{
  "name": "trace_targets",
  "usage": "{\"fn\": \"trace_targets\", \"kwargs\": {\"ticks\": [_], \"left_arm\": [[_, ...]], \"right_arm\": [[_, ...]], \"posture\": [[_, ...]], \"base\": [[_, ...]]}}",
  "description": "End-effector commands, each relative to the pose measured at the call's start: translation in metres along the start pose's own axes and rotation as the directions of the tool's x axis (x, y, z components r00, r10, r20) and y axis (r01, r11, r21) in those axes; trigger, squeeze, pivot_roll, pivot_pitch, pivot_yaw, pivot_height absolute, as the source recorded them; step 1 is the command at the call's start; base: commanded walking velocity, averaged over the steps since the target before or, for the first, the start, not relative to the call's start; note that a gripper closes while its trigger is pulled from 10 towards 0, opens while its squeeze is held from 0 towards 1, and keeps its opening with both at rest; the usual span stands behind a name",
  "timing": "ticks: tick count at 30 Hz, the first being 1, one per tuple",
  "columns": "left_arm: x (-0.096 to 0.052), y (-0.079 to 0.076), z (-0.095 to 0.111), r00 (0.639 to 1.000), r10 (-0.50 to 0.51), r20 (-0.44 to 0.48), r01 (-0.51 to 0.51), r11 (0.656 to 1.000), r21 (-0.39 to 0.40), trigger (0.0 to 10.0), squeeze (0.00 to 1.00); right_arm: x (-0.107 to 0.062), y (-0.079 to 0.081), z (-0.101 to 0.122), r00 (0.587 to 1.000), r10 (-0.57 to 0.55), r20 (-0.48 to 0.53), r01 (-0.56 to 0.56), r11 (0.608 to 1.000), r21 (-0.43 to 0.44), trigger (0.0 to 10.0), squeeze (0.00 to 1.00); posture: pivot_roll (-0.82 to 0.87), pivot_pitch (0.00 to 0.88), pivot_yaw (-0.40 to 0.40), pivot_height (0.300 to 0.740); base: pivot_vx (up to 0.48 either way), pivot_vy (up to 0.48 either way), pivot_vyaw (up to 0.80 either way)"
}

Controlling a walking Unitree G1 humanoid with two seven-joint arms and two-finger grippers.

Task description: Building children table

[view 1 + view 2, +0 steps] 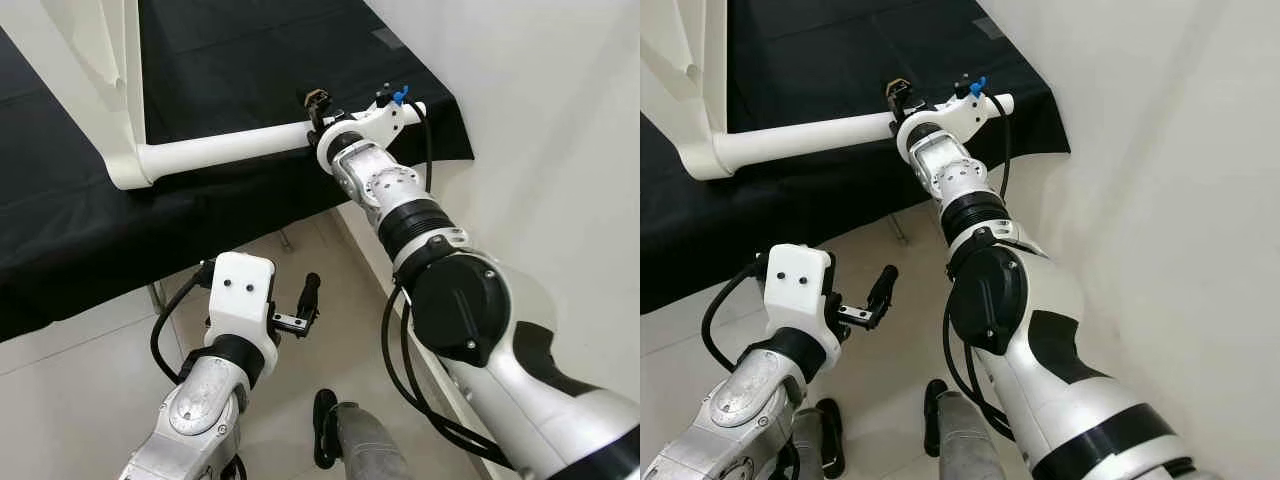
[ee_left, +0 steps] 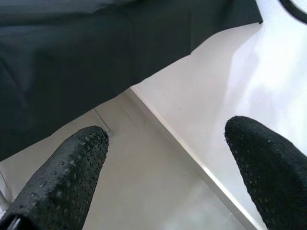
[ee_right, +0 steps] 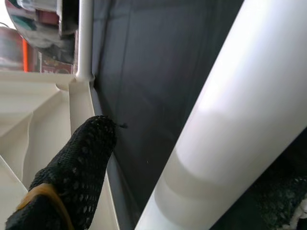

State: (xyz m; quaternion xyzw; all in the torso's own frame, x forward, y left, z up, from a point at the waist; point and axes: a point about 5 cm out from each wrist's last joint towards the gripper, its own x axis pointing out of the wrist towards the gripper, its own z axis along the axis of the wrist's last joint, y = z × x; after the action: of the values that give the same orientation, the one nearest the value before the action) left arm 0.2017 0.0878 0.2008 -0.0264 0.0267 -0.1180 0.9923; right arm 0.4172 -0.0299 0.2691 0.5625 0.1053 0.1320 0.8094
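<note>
A white children's table frame (image 1: 110,60) lies on a black-covered work surface (image 1: 60,230). One round white leg (image 1: 230,145) runs from the frame's corner towards the wall. My right gripper (image 1: 318,112) reaches over the surface edge and straddles this leg near its free end. In the right wrist view the leg (image 3: 230,129) passes between the two black fingers (image 3: 81,167) with a gap on one side, so the gripper is open. My left gripper (image 2: 165,139) hangs open and holds nothing, low in front of the surface edge above the floor.
A white wall (image 1: 540,120) stands close on the right, beside my right arm. Light floor tiles (image 1: 70,380) lie below the black cloth's hanging edge. A thin metal support (image 1: 285,240) shows under the surface. A person's dark shoe (image 1: 325,425) is at the bottom.
</note>
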Motion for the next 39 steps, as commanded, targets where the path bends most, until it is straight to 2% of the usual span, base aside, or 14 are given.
{"fn": "trace_targets", "kwargs": {"ticks": [1,2,3,4,8,11,13,14,15,17,18,25,39], "left_arm": [[0.0,-0.003,-0.001,1.0,-0.005,-0.006,0.005,1.0,-0.007,10.0,0.0],[-0.001,-0.002,-0.001,1.0,0.003,-0.005,-0.003,1.0,-0.006,10.0,0.0],[-0.001,-0.002,-0.001,1.0,0.003,-0.005,-0.003,1.0,-0.006,10.0,0.0],[-0.001,-0.001,-0.002,1.0,0.006,-0.006,-0.006,1.0,-0.006,10.0,0.0],[-0.001,-0.001,-0.002,1.0,0.008,-0.006,-0.008,1.0,-0.004,10.0,0.0],[0.0,-0.001,-0.001,1.0,0.01,-0.005,-0.01,1.0,-0.004,10.0,0.0],[0.0,-0.001,-0.001,1.0,0.012,-0.003,-0.012,1.0,-0.006,10.0,0.0],[0.0,0.0,-0.001,1.0,0.013,-0.002,-0.013,1.0,-0.008,10.0,0.0],[0.0,0.0,-0.001,1.0,0.013,-0.002,-0.013,1.0,-0.008,10.0,0.0],[0.001,-0.002,-0.002,1.0,0.008,-0.003,-0.008,1.0,-0.01,10.0,0.0],[0.001,-0.002,-0.002,1.0,0.006,-0.003,-0.006,1.0,-0.011,10.0,0.0],[0.003,-0.002,-0.001,1.0,0.003,0.001,-0.003,1.0,-0.01,10.0,0.0],[0.002,0.0,-0.002,1.0,0.004,-0.001,-0.004,1.0,-0.003,10.0,0.0]], "right_arm": [[0.001,0.01,-0.009,1.0,0.011,-0.023,-0.011,1.0,-0.009,10.0,0.0],[0.002,0.025,-0.013,0.999,0.044,-0.026,-0.044,0.999,0.018,10.0,0.0],[0.002,0.025,-0.013,0.999,0.044,-0.026,-0.044,0.999,0.018,10.0,0.0],[0.002,0.034,-0.015,0.998,0.065,-0.025,-0.064,0.997,0.039,10.0,0.0],[0.002,0.033,-0.017,0.999,0.046,-0.026,-0.045,0.998,0.046,10.0,0.0],[0.002,0.025,-0.02,0.999,0.006,-0.039,-0.006,1.0,0.023,10.0,0.0],[0.002,0.012,-0.027,0.996,-0.048,-0.074,0.046,0.999,-0.024,10.0,0.0],[0.001,0.002,-0.032,0.99,-0.098,-0.104,0.089,0.993,-0.083,10.0,0.0],[0.001,0.002,-0.032,0.99,-0.098,-0.104,0.089,0.993,-0.083,10.0,0.0],[-0.004,-0.031,-0.038,0.965,-0.221,-0.142,0.195,0.965,-0.174,10.0,0.0],[-0.005,-0.036,-0.037,0.962,-0.235,-0.14,0.211,0.962,-0.171,10.0,0.0],[-0.006,-0.045,-0.028,0.964,-0.241,-0.111,0.225,0.965,-0.138,10.0,0.0],[-0.007,-0.05,-0.017,0.961,-0.252,-0.119,0.233,0.961,-0.15,10.0,0.0]], "posture": [[0.1,0.285,-0.162,0.74],[0.1,0.289,-0.164,0.74],[0.1,0.289,-0.164,0.74],[0.1,0.289,-0.164,0.74],[0.09,0.3,-0.164,0.74],[0.09,0.297,-0.165,0.74],[0.09,0.297,-0.165,0.74],[0.08,0.305,-0.162,0.74],[0.08,0.305,-0.162,0.74],[0.07,0.305,-0.156,0.74],[0.07,0.305,-0.156,0.74],[0.07,0.306,-0.147,0.74],[0.08,0.306,-0.142,0.74]], "base": [[0.0,0.0,0.0],[0.0,0.0,0.0],[0.0,0.0,0.0],[0.0,0.0,0.0],[0.0,0.0,0.0],[0.0,0.0,0.0],[0.0,0.0,0.0],[0.0,0.0,0.0],[0.0,0.0,0.0],[0.0,0.0,0.0],[0.0,0.0,0.0],[0.0,0.0,0.0],[0.0,0.0,0.0]]}}
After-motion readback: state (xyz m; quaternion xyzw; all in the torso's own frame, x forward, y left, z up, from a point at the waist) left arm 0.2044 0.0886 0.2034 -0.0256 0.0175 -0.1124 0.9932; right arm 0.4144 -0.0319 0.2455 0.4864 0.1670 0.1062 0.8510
